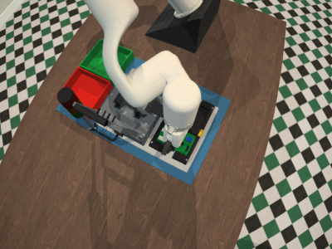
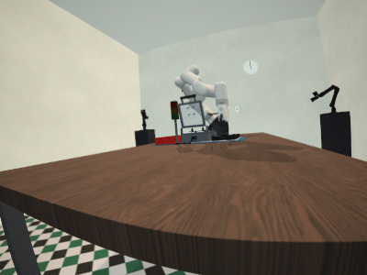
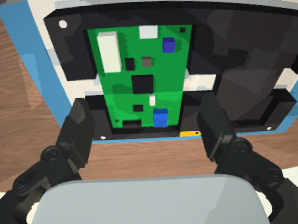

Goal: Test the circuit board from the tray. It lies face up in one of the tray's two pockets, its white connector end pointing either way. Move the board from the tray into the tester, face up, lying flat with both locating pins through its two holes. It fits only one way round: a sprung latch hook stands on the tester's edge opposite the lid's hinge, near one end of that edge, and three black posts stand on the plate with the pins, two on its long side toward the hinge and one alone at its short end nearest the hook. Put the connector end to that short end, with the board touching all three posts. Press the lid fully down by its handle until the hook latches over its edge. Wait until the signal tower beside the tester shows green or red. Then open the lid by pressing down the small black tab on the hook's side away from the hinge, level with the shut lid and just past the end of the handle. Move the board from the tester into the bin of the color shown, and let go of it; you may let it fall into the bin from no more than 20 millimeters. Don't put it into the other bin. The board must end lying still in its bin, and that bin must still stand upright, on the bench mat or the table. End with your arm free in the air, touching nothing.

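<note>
Board (image 1: pixel 187 144) sits face up in the tray (image 1: pixel 209 120), in the pocket nearer the bottom of the top view, and from the top view the arm's wrist covers most of it, with only a green corner and a blue part peeking out. Gripper (image 1: pixel 168 148) hangs right over that pocket. Beyond the tester from the tray stand the red bin (image 1: pixel 89 88) and the green bin (image 1: pixel 109 58), side by side, with the dark signal tower (image 1: pixel 66 96) just beside the red one. Everything rests on the blue mat (image 1: pixel 216 102).

Over to the exterior view: far across the table (image 2: pixel 206 192) the tester's lid (image 2: pixel 191 114) stands raised, the tower (image 2: pixel 174 111) rises next to it, and the arm (image 2: pixel 216 93) reaches down on the tray side.

Now the wrist view, and this is the clear one. The board (image 3: pixel 143 72) lies flat in the black tray (image 3: pixel 240 50), white connector (image 3: pixel 109 52) toward the far end. The gripper (image 3: pixel 149 132) is spread fully wide, with one finger (image 3: pixel 79 131) on each side of the board's near end, gripping nothing. Whether the tips touch the tray, I cannot tell.
</note>
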`<state>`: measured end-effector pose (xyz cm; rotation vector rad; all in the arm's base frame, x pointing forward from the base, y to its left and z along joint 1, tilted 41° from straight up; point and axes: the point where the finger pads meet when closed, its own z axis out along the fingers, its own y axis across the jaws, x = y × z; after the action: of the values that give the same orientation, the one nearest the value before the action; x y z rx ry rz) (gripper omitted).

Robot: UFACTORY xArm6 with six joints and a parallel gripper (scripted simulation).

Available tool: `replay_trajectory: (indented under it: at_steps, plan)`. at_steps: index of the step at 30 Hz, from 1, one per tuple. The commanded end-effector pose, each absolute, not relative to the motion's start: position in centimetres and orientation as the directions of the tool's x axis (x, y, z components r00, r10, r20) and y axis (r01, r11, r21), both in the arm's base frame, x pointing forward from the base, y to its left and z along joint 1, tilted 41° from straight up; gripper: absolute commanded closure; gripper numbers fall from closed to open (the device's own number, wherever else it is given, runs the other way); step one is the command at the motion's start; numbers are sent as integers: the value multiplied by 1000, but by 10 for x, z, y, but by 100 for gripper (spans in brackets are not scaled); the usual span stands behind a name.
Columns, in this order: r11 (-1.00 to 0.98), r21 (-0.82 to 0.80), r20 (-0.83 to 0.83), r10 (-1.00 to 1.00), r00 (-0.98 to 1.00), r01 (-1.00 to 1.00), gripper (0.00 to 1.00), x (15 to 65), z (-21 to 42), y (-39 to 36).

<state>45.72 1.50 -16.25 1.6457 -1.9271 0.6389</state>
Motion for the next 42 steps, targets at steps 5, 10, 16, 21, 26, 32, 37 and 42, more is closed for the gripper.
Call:
replay_trajectory:
  at_steps: [5, 10, 16, 21, 26, 32, 37, 42]
  plan:
    - [148, -23, 657, -744, -126, -989, 0, 459, -173, 6]
    - [148, -23, 657, -744, -126, -989, 0, 459, -174, 6]
    - [148, -23, 657, -744, -126, -989, 0, 459, -174, 6]
    - [148, -23, 657, -744, -126, -989, 0, 459, -174, 5]
    - [148, -23, 657, -744, -126, -989, 0, 459, -176, 4]
    - [148, -23, 657, -744, -126, -989, 0, 458, -180, 0]
    - [148, -23, 657, -744, -126, -989, 0, 458, -183, -3]
    - [148, -23, 657, -744, -126, -989, 0, 458, -185, -4]
